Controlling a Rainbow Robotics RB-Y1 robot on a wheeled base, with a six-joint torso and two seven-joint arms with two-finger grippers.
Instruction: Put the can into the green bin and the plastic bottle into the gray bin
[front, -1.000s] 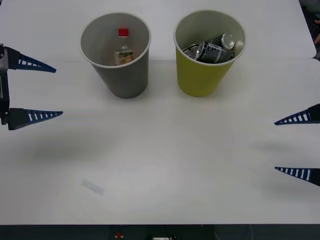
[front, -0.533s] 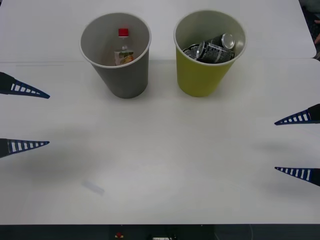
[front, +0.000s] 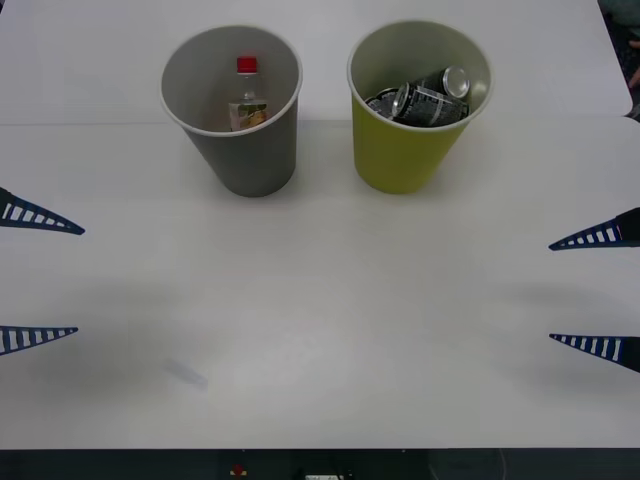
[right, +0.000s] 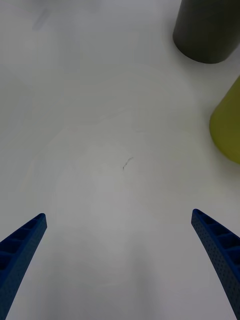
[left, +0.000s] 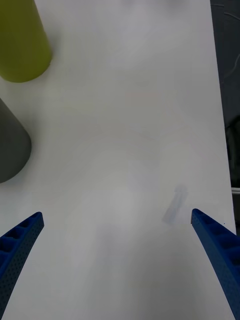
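Note:
The gray bin (front: 245, 150) stands at the back left of the table, and the plastic bottle (front: 246, 100) with its red cap stands upright inside it. To its right the green bin (front: 405, 150) holds dark cans (front: 425, 98) with silver ends. My left gripper (front: 70, 282) is open at the left edge, over bare table in front of the gray bin. At the right edge my right gripper (front: 552, 292) is open and holds nothing. The wrist views show the gray bin (left: 10, 145) (right: 207, 30) and the green bin (left: 22, 42) (right: 227, 125) from the side.
A faint smudge (front: 185, 374) marks the white table (front: 330, 320) at the front left, also seen as a smudge (left: 174, 205) in the left wrist view. The table's front edge runs along the bottom of the front view.
My left gripper has drawn back toward the front and the left edge, away from the gray bin, staying open. The right gripper, bins, bottle and cans have not moved.

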